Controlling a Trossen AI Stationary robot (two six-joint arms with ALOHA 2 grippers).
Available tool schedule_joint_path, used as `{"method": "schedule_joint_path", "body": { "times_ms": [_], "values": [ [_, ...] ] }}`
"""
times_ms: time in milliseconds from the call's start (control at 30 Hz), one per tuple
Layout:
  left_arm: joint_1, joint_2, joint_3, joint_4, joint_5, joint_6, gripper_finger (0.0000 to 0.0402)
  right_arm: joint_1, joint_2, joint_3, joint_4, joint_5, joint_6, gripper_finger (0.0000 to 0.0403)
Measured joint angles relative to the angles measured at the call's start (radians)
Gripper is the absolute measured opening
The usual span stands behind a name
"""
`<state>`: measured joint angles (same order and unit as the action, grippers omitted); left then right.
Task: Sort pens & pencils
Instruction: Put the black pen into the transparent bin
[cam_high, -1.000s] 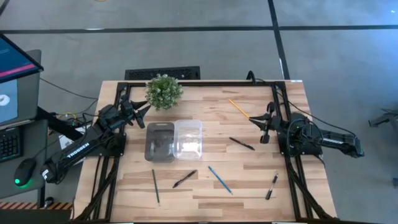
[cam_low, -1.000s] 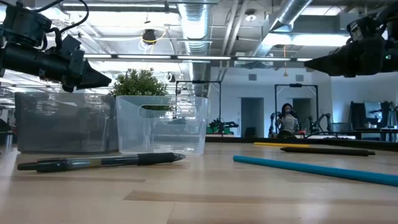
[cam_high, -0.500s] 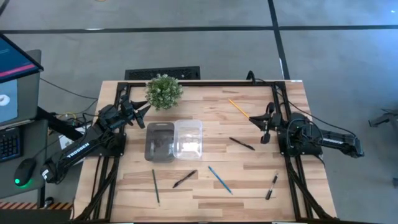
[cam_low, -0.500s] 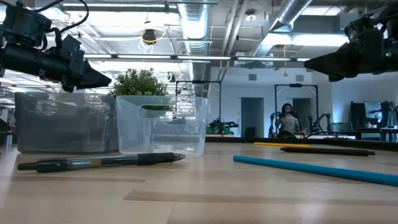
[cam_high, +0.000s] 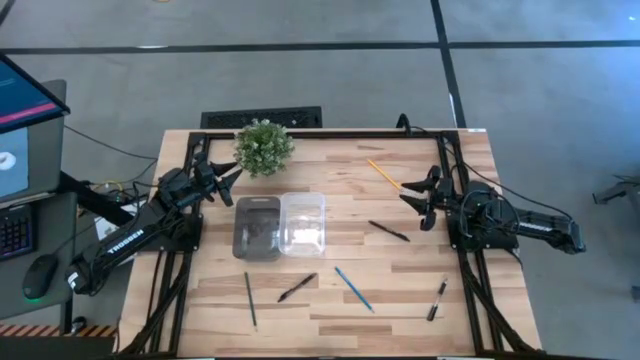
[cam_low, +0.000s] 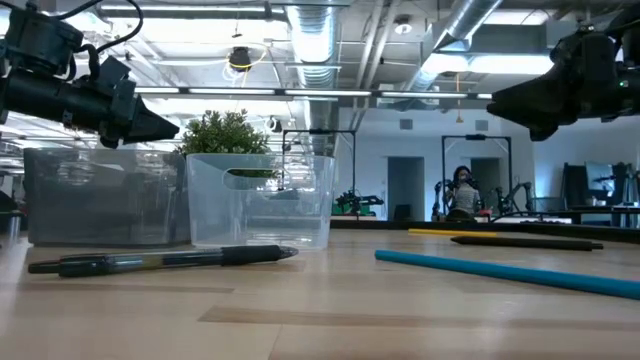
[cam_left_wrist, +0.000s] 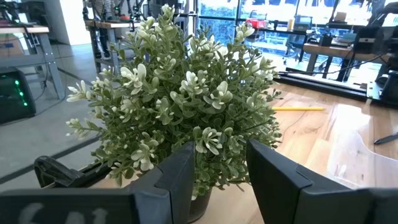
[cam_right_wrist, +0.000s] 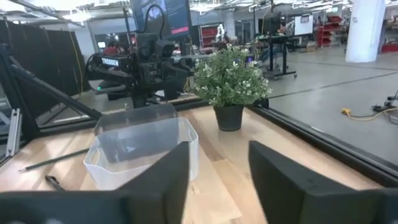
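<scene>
Above the table's right side, my right gripper (cam_high: 417, 203) hovers, fingers spread and empty.
My left gripper (cam_high: 229, 181) waits open by the plant (cam_high: 264, 146); pens (cam_high: 297, 288) and pencils (cam_high: 353, 288) lie scattered on the wood, outside both bins (cam_high: 279, 226).

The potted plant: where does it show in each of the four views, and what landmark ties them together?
High view: potted plant at the table's far edge, behind the bins.
Low view: its leaves rise behind the clear bin.
Left wrist view: fills the picture.
Right wrist view: beyond the bins.
Shared landmark: the clear bin.
</scene>
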<state>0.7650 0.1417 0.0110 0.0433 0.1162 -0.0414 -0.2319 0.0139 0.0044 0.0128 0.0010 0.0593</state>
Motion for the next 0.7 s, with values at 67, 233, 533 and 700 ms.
{"method": "schedule_joint_path", "body": {
  "times_ms": [67,233,533,700],
  "values": [
    [0.000,0.000,0.000,0.000,0.000,0.000,0.0135,0.000,0.000,0.000,0.001,0.000,-0.011,0.0228],
    [0.000,0.000,0.000,0.000,0.000,0.000,0.0135,0.000,0.000,0.000,0.001,0.000,0.001,0.0256],
    [0.000,0.000,0.000,0.000,0.000,0.000,0.0135,0.000,0.059,0.116,-0.189,0.004,0.090,0.0258],
    [0.000,0.000,0.000,0.000,0.000,0.000,0.0135,0.010,0.204,0.234,-0.270,0.000,0.150,0.0258]
  ]
}}
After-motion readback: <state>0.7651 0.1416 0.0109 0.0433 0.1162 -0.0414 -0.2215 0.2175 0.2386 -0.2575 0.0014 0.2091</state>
